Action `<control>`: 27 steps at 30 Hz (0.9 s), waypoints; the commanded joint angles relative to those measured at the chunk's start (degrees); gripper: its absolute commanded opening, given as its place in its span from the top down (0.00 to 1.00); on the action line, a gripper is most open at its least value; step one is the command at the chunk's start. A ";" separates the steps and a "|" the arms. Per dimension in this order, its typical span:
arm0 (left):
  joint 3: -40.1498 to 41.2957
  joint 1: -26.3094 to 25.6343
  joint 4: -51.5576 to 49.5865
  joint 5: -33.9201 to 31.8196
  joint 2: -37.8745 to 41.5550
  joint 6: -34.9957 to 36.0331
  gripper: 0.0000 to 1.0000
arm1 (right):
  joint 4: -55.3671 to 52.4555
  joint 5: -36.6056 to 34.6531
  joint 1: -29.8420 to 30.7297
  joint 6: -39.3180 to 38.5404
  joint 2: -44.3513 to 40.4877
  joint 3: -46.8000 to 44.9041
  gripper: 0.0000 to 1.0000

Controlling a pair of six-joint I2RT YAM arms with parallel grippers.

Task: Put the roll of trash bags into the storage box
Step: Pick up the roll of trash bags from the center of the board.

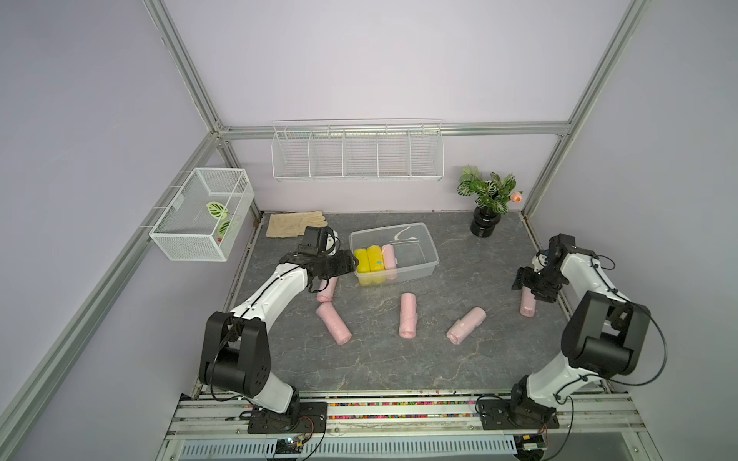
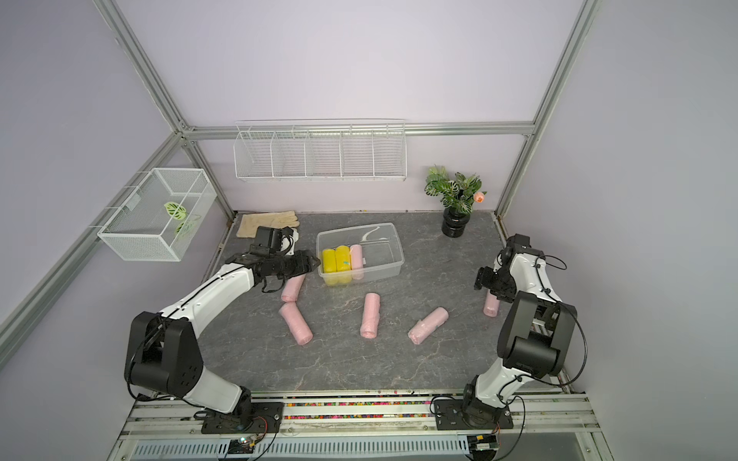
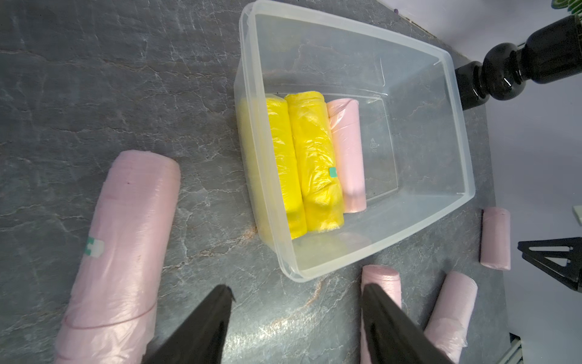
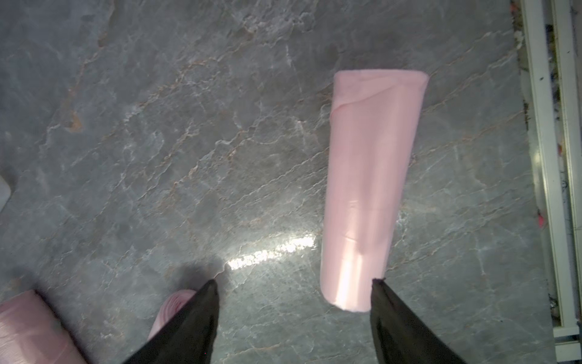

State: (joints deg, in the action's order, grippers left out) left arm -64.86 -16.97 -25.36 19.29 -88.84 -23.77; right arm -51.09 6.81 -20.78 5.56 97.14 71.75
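The clear plastic storage box (image 1: 415, 273) holds two yellow trash-bag rolls (image 1: 375, 259) and one pink roll (image 1: 389, 261); five pink rolls (image 1: 408, 315) lie loose on the grey marbled table (image 1: 359, 359). The left gripper (image 3: 296, 287) hangs open-jawed and empty beside the box. The right gripper (image 4: 295, 281) does likewise, with one loose roll (image 4: 368, 189) just outside its finger (image 4: 400, 327).

Two white-shelled arms (image 1: 271, 291), bulky black joints (image 1: 235, 351), looping black cables (image 1: 665, 355), black base plates (image 1: 315, 413).

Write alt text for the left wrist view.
A clear storage box on the grey table holds two yellow rolls and one pink roll. The open, empty left gripper points toward it; four pink rolls lie outside.
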 commanded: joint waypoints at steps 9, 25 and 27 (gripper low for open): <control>1.49 0.21 1.54 1.36 -0.20 -0.92 0.30 | -0.18 -6.74 -2.16 -4.92 5.07 1.32 0.24; 1.49 0.22 1.28 1.19 0.11 -1.02 0.30 | 0.73 -7.38 -2.09 -4.52 6.70 0.59 0.26; 1.49 0.20 1.28 1.21 0.20 -1.04 0.30 | 0.82 -7.60 -1.90 -4.49 6.96 0.42 0.27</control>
State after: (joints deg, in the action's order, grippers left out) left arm -63.75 -16.97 -24.47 19.79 -88.84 -24.45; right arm -50.52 0.34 -22.85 1.21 102.43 72.44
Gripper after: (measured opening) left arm 0.701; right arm 0.732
